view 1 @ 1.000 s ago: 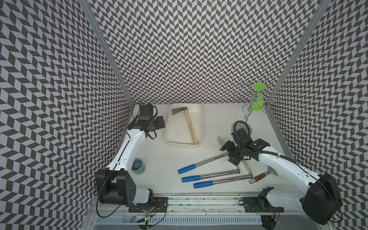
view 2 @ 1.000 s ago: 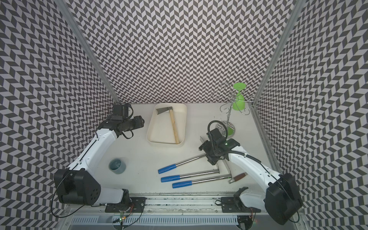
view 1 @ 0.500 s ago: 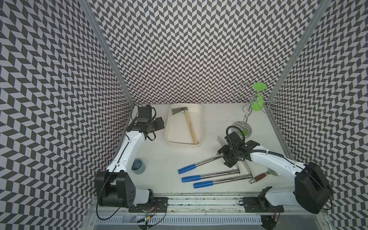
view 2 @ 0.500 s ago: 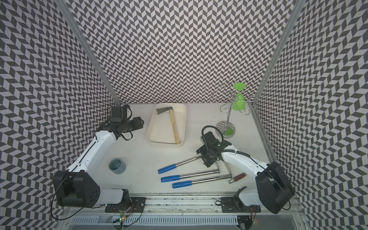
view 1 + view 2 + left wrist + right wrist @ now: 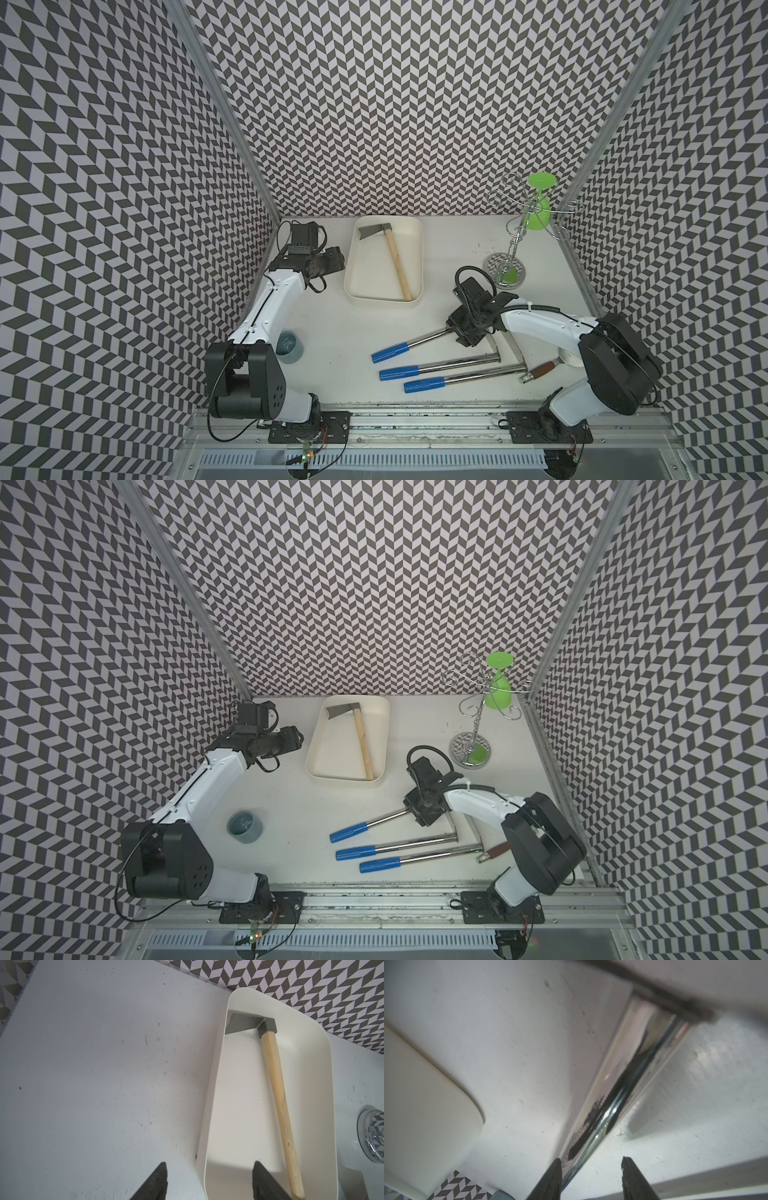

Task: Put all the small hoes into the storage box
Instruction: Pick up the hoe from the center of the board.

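Cream storage box (image 5: 371, 272) holds wood-handled small hoe (image 5: 396, 261).

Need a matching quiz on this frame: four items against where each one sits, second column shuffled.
Items
1. wooden-handled hoe
2. teal cup
3. green glass
4. right gripper

Places
A. hanging upside down on the wire rack
B. lying inside the storage box
C. astride the chrome shaft of a blue-grip tool
D. standing on the table beside the left arm

Pairs: 1-B, 2-D, 3-A, 4-C
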Tool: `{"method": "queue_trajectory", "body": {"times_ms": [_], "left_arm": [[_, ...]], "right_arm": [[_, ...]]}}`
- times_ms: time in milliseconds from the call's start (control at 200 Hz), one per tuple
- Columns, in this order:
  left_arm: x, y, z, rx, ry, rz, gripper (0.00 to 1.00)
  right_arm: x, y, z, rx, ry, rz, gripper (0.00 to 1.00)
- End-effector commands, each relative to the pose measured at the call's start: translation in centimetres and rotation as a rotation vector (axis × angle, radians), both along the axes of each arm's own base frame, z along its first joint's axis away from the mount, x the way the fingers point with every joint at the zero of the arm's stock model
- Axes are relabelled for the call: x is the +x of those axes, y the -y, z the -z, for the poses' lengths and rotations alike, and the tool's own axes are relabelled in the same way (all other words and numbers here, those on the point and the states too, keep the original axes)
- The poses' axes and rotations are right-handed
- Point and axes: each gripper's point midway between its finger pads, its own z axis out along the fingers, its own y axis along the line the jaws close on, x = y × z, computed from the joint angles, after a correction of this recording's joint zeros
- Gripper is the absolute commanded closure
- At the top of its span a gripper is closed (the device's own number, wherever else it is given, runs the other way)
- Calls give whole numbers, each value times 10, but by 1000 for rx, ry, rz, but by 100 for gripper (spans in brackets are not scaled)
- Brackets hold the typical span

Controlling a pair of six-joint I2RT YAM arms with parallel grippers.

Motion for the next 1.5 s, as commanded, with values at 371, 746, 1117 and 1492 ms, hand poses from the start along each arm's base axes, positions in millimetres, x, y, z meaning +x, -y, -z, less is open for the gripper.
{"method": "queue_trajectory", "body": {"times_ms": [371,746,1117,1492], "left_arm": [[8,-7,-7,9,35,7,35],[10,-12,-5,8,31,0,34],[13,-12,-5,5,33,-4,34],[17,-15,-5,6,34,-8,34]], "right_arm": [[24,-10,6,-35,45,2,69],[22,-13,14,-36,29,-30,66],[35,-14,16,-93,34,-56,64],[38,-14,25,-133,7,-68,77]]}}
